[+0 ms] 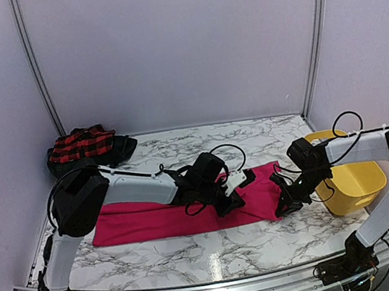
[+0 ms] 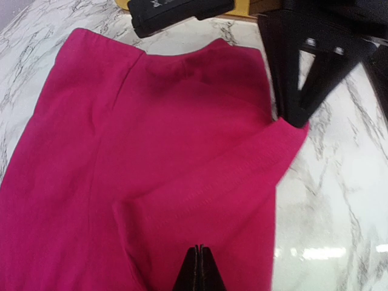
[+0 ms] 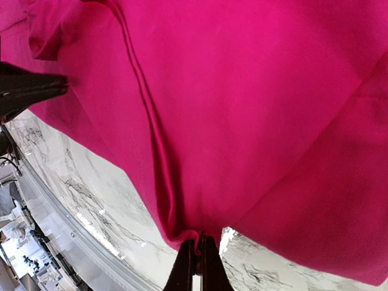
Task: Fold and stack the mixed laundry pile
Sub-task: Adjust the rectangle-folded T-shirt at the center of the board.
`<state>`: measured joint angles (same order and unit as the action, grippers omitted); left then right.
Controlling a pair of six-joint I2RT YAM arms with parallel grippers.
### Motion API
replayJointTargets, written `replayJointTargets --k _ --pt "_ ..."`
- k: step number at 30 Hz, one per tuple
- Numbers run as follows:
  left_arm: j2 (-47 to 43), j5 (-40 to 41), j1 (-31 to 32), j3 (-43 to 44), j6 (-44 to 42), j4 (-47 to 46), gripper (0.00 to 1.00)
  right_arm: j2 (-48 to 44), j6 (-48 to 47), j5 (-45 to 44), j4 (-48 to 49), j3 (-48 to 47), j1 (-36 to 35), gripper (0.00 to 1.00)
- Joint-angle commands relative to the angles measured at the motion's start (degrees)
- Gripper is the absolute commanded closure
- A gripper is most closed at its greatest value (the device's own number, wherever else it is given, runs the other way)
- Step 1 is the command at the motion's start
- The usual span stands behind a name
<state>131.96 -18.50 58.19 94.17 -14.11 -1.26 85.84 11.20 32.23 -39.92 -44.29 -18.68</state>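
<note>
**Both grippers down at the pink garment**

I am looking at the magenta-pink soft cloth garment (image 1: 140,223), which is lying spread long and flat on the white-and-grey marbled table (image 1: 196,255). It is plain, with no print. A stitched seam is running along it in the right wrist view. At the end under the grippers, one layer is lying doubled back over the rest as a slanting flap. The cloth is lying mostly smooth.

The right gripper (image 3: 195,242) is pinching the garment's edge: its jaws are pressed together and the hem is puckering right at the tips. The left gripper (image 2: 198,250) is moving near it over the flap, with its jaws pressed fully together. I cannot tell whether they are catching any cloth. In the left wrist view, the pinched corner is lying ahead of the left gripper's tips and to their right.

I am counting three garments. One is under both grippers. The other two are a red-and-black checked cloth garment (image 1: 80,143) lying on top of a dark cloth garment (image 1: 120,150). They are sitting bunched together well apart from the left gripper, back beyond its arm. I am counting one yellow plastic tub (image 1: 366,189), sitting just outside the right gripper, and two grippers.
</note>
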Motion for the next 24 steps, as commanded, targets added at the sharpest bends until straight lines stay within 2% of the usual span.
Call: replayJointTargets --k 1,4,8,9,11,12,20,24 --pt "-9.75 -2.67 0.58 -9.41 -0.77 -5.46 1.0 -1.69 0.75 -0.58 -0.59 -0.42 0.31 1.0" --pt "-12.39 -2.85 0.78 -13.92 -1.08 -7.06 1.0 -2.28 0.92 0.7 -0.52 0.26 0.23 1.0" --pt "-13.08 -2.33 0.87 -15.6 -1.08 -7.31 1.0 -2.86 0.58 1.5 -0.67 1.01 -0.45 1.0" --pt "-13.07 -1.57 0.87 -15.39 -0.57 -7.72 0.97 -2.87 0.7 1.44 -0.64 1.14 -0.45 1.0" --pt "-12.4 1.24 0.81 -14.04 0.62 -8.32 0.7 -2.75 0.87 1.2 -0.52 1.18 -0.48 1.0" --pt "-11.51 2.5 0.78 -11.85 0.66 -7.52 0.65 -2.64 0.97 0.98 -0.43 1.05 -0.44 1.0" --pt "-2.08 5.48 0.6 0.45 1.58 -1.72 0.59 -2.43 1.43 0.66 -0.01 1.04 -0.48 1.0" --pt "3.25 5.91 0.6 6.3 0.95 2.77 0.59 -2.35 1.7 0.56 0.02 0.7 -0.48 1.0"
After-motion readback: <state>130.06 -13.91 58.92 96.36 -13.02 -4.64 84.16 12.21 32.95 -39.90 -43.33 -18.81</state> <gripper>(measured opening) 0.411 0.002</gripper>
